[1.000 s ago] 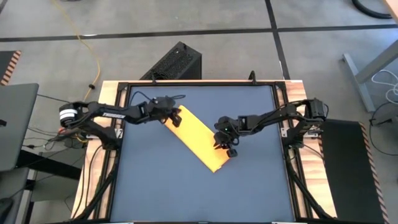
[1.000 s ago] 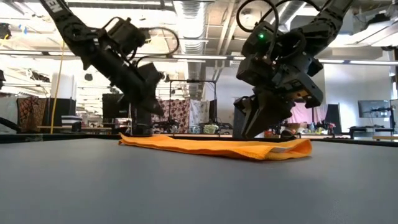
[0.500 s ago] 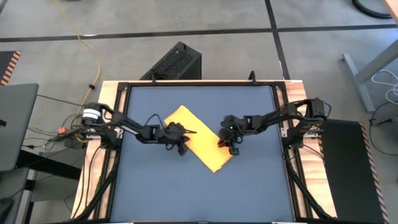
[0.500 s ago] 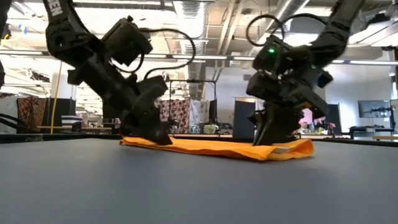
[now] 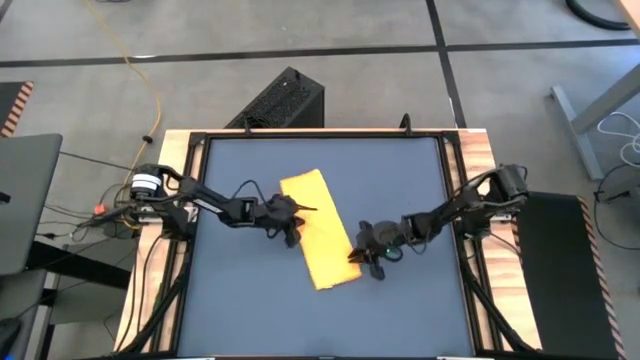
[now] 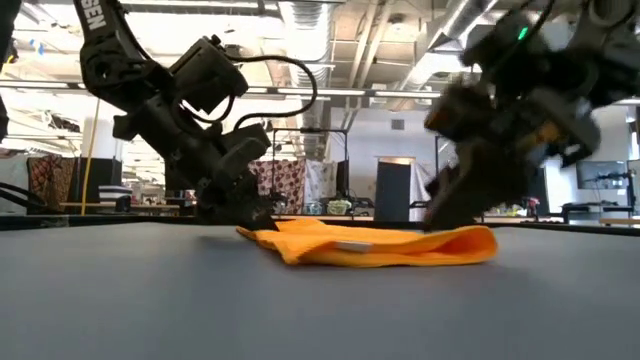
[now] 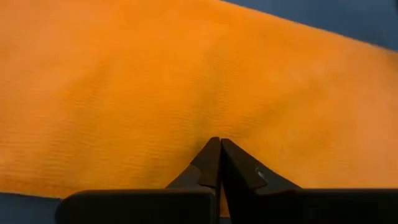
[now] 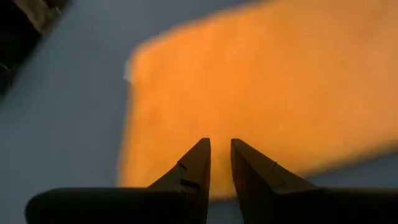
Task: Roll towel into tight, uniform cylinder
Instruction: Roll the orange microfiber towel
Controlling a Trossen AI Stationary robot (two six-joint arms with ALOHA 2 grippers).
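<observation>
The yellow towel lies as a flat folded strip on the dark table mat, running from far to near, with a small hump at one end in the low view. My left gripper is shut, its tips down on the towel's left long edge. My right gripper is low at the towel's right long edge near its near end. Its fingers stand a narrow gap apart over the cloth. My left gripper presses its shut fingertips down on the towel's top face, just inside the left long edge at mid-length. It comes slanting down from the table's left. The towel lies flat on the mat beneath. My right gripper has its fingertips on the towel's top face by the right long edge near the near end, slanting down from the table's right. Nothing shows between the fingers. The towel stays on the mat.
The table's wooden frame borders the mat, with bare mat toward the near edge and to the right of the towel. A black box stands on the floor beyond the far edge.
My left gripper went from the towel's far end toward the near edge to its left long edge, then stayed. My right gripper moved toward the near edge, its tips on the towel. The strip turned about from a diagonal to nearly far-to-near, and one end humped up.
</observation>
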